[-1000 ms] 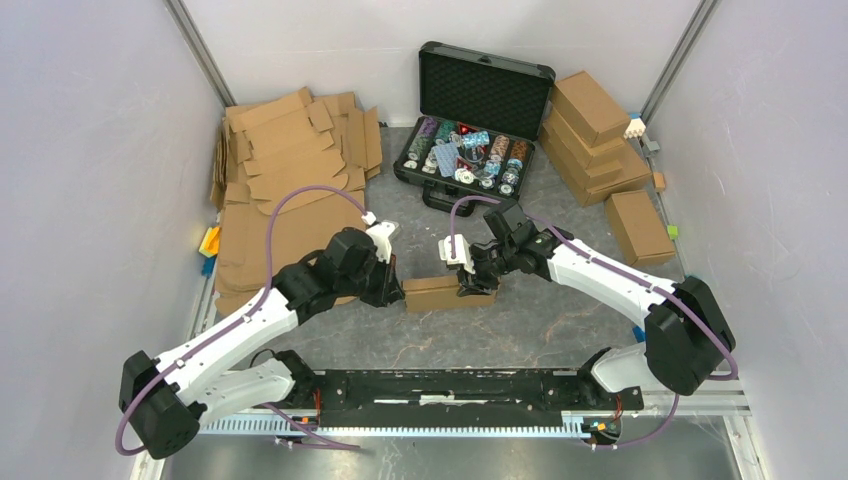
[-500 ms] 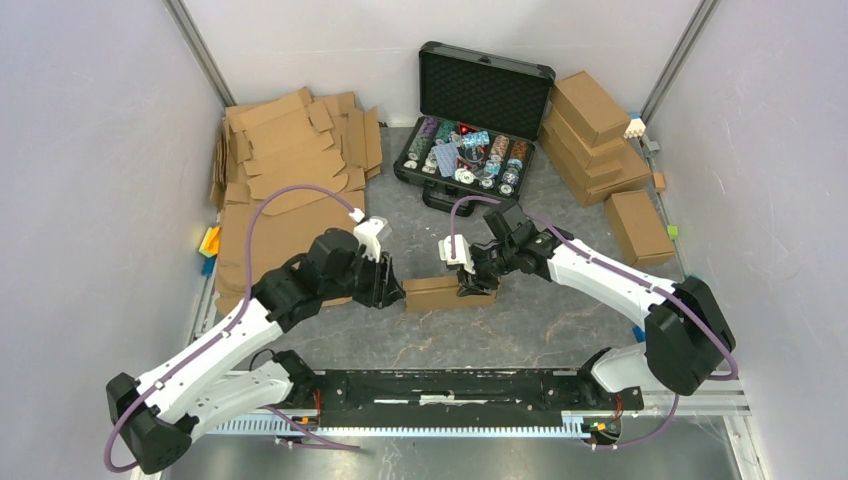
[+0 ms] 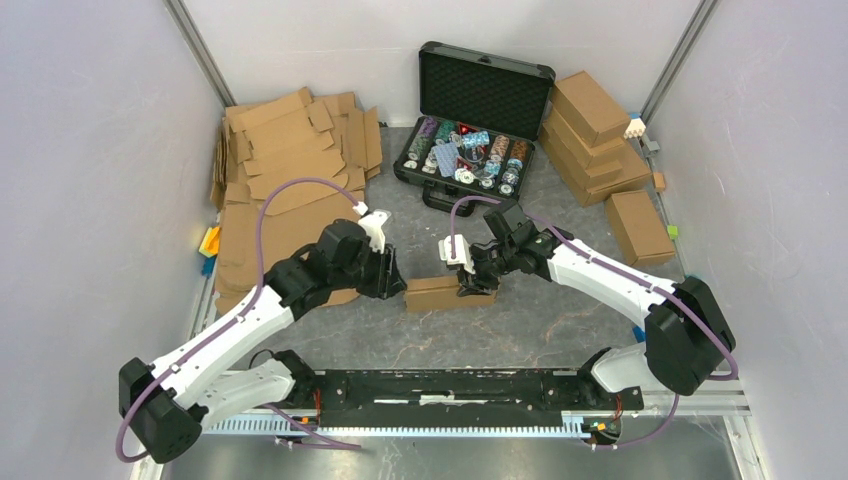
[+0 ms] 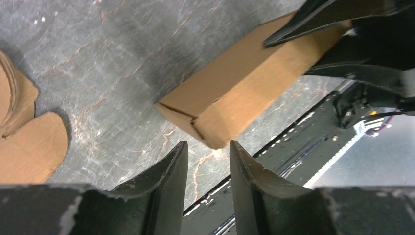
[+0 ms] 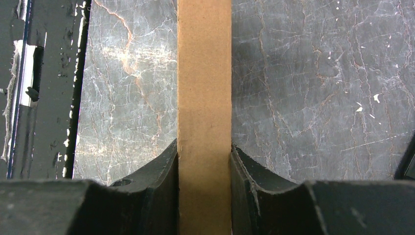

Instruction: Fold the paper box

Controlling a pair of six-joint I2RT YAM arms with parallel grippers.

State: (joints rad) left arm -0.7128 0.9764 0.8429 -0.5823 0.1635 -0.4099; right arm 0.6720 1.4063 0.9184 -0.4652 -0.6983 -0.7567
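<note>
- Centrally, the paper box (image 3: 432, 294) lies on the grey marbled table (image 3: 560, 320), between the two arms and a little ahead of the black rail (image 3: 450, 385) at the near edge.
- It is closed up into a long, shallow brown block; from the overhead view its length runs left to right.
- At its right-hand end the right gripper (image 3: 470, 285) comes down from above and is clamped on it.
- The right wrist view shows the box (image 5: 204, 98) as a narrow brown strip running straight out between the fingers (image 5: 161, 171), both pads pressed flat against its sides.
- At the other end the left gripper (image 3: 393, 283) sits just beside the box, jaws apart with nothing between them.
- From the left wrist view, the box's near corner (image 4: 215, 132) lies just beyond the fingertips (image 4: 176, 161), apart from them.
- Further left and back, flat cardboard blanks (image 3: 285, 170) lie in a loose heap.
- At the back stands an open black case (image 3: 480, 95) filled with small coloured items.
- To its right finished brown boxes (image 3: 590, 130) are stacked, with a single box (image 3: 638, 227) nearer on the table.
</note>
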